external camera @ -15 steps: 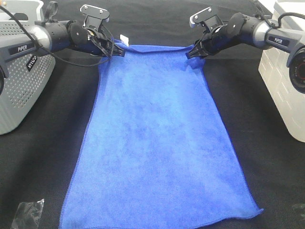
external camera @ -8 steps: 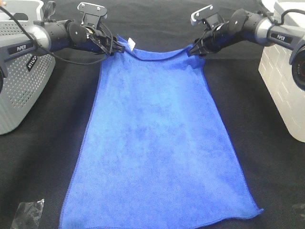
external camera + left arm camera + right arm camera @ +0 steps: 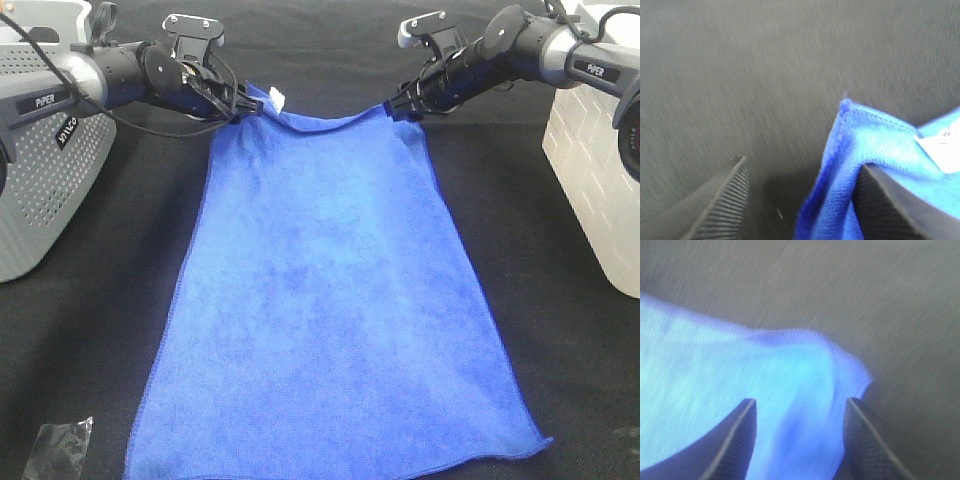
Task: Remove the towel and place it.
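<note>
The towel (image 3: 325,300) lies flat on the black table (image 3: 90,350), long axis running from the camera toward the arms. The left gripper (image 3: 243,103) and right gripper (image 3: 397,106) stand open at its far corners, equally near.

Robot test rig in lab setting, not home. Worktop (image 3: 100,330) covered edge to edge in black cloth, staged for recording. Two black arms on it, each branded "PiPER", cables running loose along left arm (image 3: 110,75). Grey perforated plastic basket (image 3: 40,190) at left edge, white brick-patterned box (image 3: 595,180) at right edge. Round black joint of right arm showing at far right. Scrap of clear plastic wrap (image 3: 58,445) lying at near left corner.
</note>
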